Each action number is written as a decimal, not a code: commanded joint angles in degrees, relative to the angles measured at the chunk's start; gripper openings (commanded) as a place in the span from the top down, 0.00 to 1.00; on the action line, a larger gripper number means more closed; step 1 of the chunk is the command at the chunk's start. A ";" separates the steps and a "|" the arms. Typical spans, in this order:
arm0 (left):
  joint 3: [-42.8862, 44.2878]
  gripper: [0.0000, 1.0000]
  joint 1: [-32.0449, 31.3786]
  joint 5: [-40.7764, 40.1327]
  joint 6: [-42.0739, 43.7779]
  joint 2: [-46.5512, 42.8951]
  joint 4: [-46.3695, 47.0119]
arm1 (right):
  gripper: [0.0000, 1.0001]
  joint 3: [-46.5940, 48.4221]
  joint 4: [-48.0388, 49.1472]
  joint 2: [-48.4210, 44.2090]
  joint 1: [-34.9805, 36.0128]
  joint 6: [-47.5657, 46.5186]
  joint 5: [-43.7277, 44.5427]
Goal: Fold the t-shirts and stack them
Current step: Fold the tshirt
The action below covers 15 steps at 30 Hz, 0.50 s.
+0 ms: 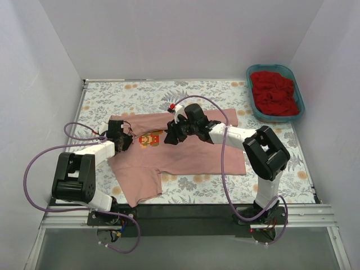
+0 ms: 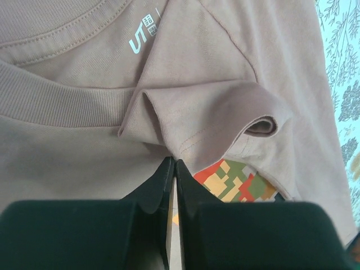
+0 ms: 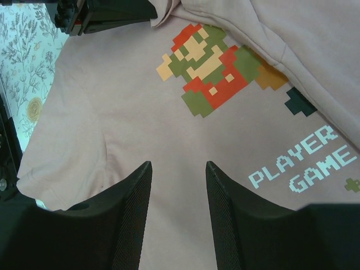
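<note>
The left gripper point(image 2: 173, 162) is pinched shut on the pink t-shirt point(image 1: 191, 154) — at a sleeve fold, on the left side of the table. The right gripper point(image 3: 178, 166) hangs half-open over its print.

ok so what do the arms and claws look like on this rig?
Both the left arm and right arm have white links with bulky black joint housings, and a purple cable loops from base to wrist on each. The left claw has smooth black tapered fingers; the right claw has black fingers with finely textured inner faces.

pink t-shirt point(image 2: 84, 169): print point(image 2: 236, 183) half under fold | red t-shirt point(image 1: 274, 93): bunched, shape unreadable
</note>
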 commanded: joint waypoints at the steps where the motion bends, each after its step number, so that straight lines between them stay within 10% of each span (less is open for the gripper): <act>1: 0.82 1.00 0.31 -1.29 0.77 -2.61 -1.17 | 0.51 4.40 2.13 1.65 0.78 -1.54 -1.03; 15: 7.59 1.00 0.75 -2.97 10.35 -7.18 -10.32 | 0.54 20.92 2.48 15.01 5.97 -7.60 6.07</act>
